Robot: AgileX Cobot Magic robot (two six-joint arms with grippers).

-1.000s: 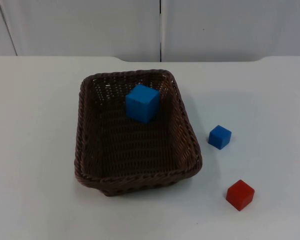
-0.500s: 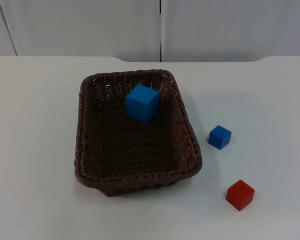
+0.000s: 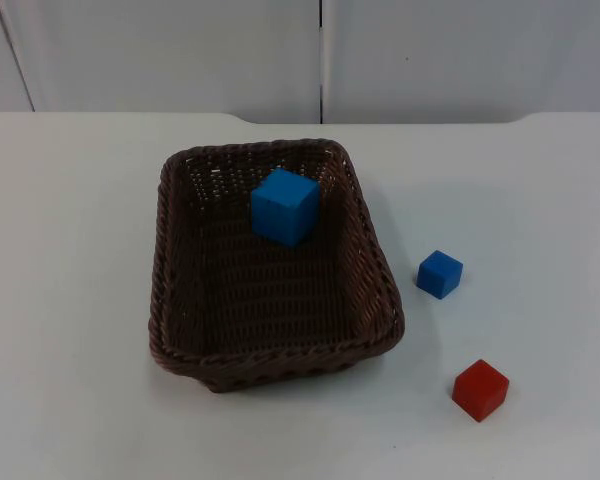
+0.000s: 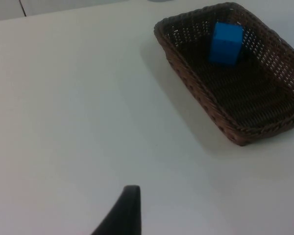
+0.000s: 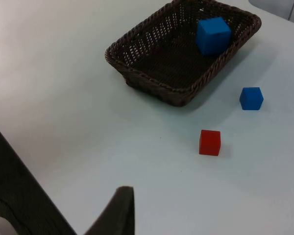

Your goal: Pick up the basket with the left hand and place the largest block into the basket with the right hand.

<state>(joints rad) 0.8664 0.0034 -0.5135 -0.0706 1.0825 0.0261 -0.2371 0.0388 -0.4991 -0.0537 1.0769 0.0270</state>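
The brown wicker basket (image 3: pixel 273 270) is seen on the white table (image 3: pixel 70 300), the largest blue block (image 3: pixel 285 206) resting inside it near the far wall. Right of it, outside, a small blue cube (image 3: pixel 439 274) and a red cube (image 3: pixel 480 389) lie on the table; from the left wrist neither cube is caught. One fingertip of the left gripper (image 4: pixel 121 215) and of the right gripper (image 5: pixel 115 213) is glimpsed over bare table, so whether either is parted or closed cannot be told.

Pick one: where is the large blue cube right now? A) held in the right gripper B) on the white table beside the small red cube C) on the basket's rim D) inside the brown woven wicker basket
D: the large blue cube sits on the floor of the brown woven wicker basket, near its far wall; the small red cube lies outside on the white table.
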